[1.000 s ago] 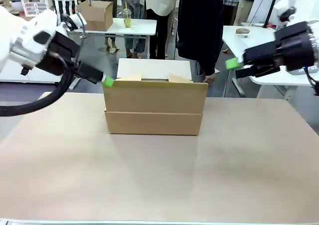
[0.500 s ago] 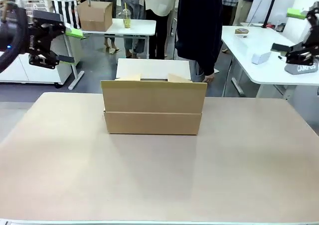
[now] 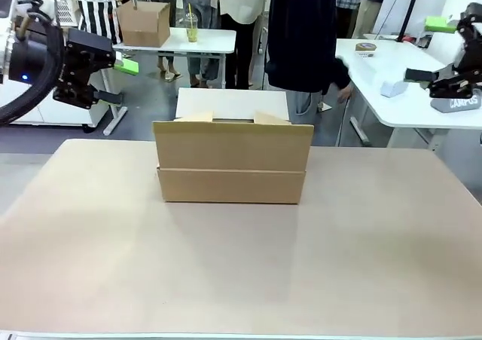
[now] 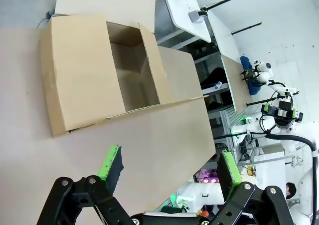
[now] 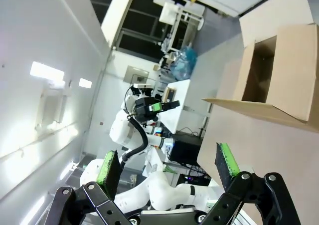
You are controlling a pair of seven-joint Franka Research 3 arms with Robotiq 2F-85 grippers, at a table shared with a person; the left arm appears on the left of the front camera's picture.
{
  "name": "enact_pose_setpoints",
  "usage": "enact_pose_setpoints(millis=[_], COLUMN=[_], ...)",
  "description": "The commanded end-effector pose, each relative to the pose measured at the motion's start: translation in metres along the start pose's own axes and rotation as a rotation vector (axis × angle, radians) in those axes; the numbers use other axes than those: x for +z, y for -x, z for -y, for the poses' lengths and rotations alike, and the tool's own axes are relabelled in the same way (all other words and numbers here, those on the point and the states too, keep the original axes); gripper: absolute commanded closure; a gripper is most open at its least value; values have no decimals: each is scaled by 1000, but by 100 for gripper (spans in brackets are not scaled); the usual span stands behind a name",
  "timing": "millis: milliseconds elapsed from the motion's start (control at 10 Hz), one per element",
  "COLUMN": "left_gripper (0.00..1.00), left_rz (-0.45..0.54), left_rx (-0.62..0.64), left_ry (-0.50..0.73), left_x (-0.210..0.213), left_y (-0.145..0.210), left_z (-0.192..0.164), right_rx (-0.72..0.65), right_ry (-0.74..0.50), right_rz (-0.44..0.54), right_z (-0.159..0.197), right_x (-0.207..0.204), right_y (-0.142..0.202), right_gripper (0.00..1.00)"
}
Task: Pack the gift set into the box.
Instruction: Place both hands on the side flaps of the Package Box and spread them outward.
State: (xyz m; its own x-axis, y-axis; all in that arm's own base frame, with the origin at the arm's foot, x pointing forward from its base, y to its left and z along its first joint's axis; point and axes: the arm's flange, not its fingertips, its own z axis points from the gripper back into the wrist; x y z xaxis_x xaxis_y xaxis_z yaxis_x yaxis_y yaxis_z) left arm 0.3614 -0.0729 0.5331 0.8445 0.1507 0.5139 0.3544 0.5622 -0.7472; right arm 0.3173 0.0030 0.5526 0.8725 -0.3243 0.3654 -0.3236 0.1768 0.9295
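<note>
My left fingers [image 3: 129, 66] and right fingers [image 3: 437, 24] are spread wide and empty, high on either side of the box [image 3: 232, 163], which sits open at the middle of the surface's far edge. If I come in low, I could clip its upright near flap [image 3: 232, 135] and shove the box away.

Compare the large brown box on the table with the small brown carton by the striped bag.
The large brown cardboard box is wide and low; the small brown cardboard carton is nearly cubic. The box sits near, flaps open; the carton stands on a white table. Both are cardboard.
</note>
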Motion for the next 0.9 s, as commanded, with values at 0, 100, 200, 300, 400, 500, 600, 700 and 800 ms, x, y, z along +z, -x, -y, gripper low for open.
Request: enact_pose_setpoints(millis=[0, 100, 200, 300, 400, 500, 600, 700, 800], left_gripper=[0, 0, 0, 0, 0, 0, 0, 0, 0], left_rz=[11, 11, 11, 4, 33, -9, -29, -109, -191], left_rx=[-11, -11, -11, 4, 66, 72, 53, 7, -17], left_ry=[19, 19, 19, -3, -56, -82, -181, -331, -440], left_x=[2, 2, 2, 3, -2, -19, -37, -84, -114], left_y=[-3, -3, -3, -1, -17, -40, -56, -85, -98], left_z=[-2, -2, -2, -2, 5, 19, 27, 35, 35], right_rx=[18, 18, 18, 18, 18, 18, 18, 18, 18], right_ry=[-25, -25, -25, -25, -25, -25, -25, -25, -25], right_rz=[23, 23, 23, 23, 23, 23, 23, 23, 23], right_z=[1, 1, 1, 1, 1, 1, 1, 1, 1], right_x=[-1, -1, -1, -1, -1, -1, -1, -1, -1], right_y=[-3, -3, -3, -3, -3, -3, -3, -3, -3], right_gripper=[0, 0, 0, 0, 0, 0, 0, 0, 0])
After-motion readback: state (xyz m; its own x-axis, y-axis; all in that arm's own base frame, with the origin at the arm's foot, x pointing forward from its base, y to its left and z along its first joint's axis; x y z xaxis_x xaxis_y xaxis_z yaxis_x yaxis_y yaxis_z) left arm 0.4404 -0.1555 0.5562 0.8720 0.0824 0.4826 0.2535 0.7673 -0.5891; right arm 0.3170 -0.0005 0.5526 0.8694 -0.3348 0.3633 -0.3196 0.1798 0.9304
